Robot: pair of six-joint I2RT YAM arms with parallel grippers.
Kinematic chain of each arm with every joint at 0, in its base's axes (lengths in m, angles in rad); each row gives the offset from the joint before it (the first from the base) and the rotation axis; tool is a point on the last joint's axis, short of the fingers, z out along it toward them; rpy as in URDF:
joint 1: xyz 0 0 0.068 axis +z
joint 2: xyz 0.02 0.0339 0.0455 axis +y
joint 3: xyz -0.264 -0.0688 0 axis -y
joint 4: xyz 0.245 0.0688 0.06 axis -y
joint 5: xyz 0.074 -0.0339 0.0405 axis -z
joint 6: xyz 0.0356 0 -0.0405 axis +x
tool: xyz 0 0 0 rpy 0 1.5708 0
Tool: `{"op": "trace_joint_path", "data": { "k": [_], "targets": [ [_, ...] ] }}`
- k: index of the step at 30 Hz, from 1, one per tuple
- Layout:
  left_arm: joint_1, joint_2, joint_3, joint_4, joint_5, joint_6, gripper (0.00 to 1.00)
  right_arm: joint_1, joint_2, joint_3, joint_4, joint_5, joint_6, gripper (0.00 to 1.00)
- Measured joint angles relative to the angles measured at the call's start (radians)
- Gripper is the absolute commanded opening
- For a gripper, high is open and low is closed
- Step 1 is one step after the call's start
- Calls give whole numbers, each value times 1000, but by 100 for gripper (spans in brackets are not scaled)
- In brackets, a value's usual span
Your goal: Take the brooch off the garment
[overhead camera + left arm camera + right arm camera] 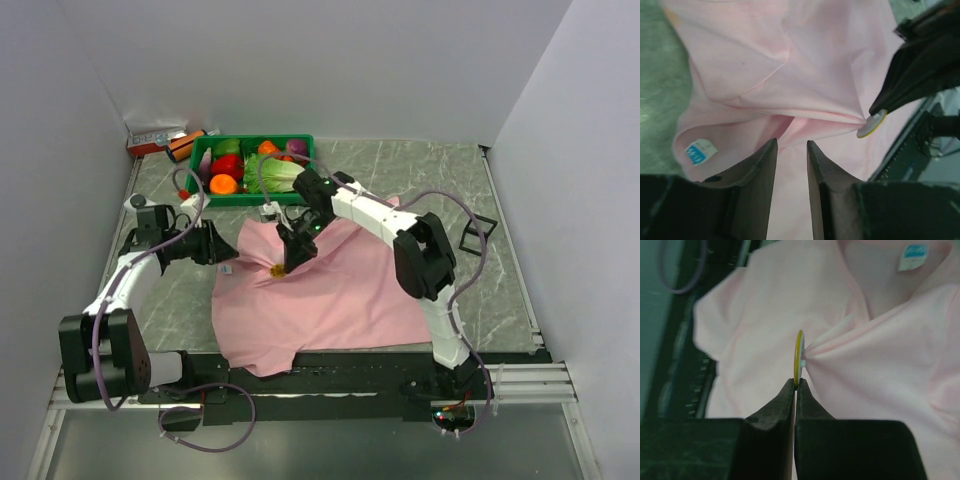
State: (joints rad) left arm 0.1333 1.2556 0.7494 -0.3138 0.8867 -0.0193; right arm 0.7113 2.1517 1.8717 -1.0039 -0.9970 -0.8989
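Observation:
The pink garment (330, 290) lies spread on the marble table. A round yellow-rimmed brooch (277, 269) is pinned near its collar. My right gripper (284, 261) is shut on the brooch's edge; in the right wrist view the brooch (799, 352) stands edge-on at the gripper (795, 382), and the cloth (880, 365) is pulled into a tight cone at the pin. My left gripper (222, 247) is at the garment's left edge by the collar. In its view it (791, 142) is open, low over the cloth (765, 60), with the brooch (871, 124) to its right.
A green basket (262, 140) of vegetables stands at the back, just behind the right arm. A red-and-white box (155, 138) lies in the back left corner. A black wire stand (480, 235) sits to the right. A blue size label (700, 151) shows in the collar.

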Motion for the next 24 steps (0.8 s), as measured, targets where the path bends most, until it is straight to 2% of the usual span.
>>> {"op": "trace_joint_path", "data": {
  "k": [4, 6, 9, 18, 24],
  "targets": [
    [-57, 63, 21, -42, 63, 33, 38, -33, 90, 33, -181, -104, -8, 0],
    [-100, 77, 25, -52, 76, 37, 41, -37, 134, 40, -232, -137, -10, 0],
    [-171, 78, 25, -59, 76, 44, 41, -37, 197, 59, -276, -174, -6, 2],
    [-247, 77, 49, -125, 46, 190, 44, -37, 222, 58, -309, -263, 142, 2],
    [-377, -24, 64, -171, -90, 404, 51, -48, 222, 35, -310, -293, 264, 0]
  ]
}}
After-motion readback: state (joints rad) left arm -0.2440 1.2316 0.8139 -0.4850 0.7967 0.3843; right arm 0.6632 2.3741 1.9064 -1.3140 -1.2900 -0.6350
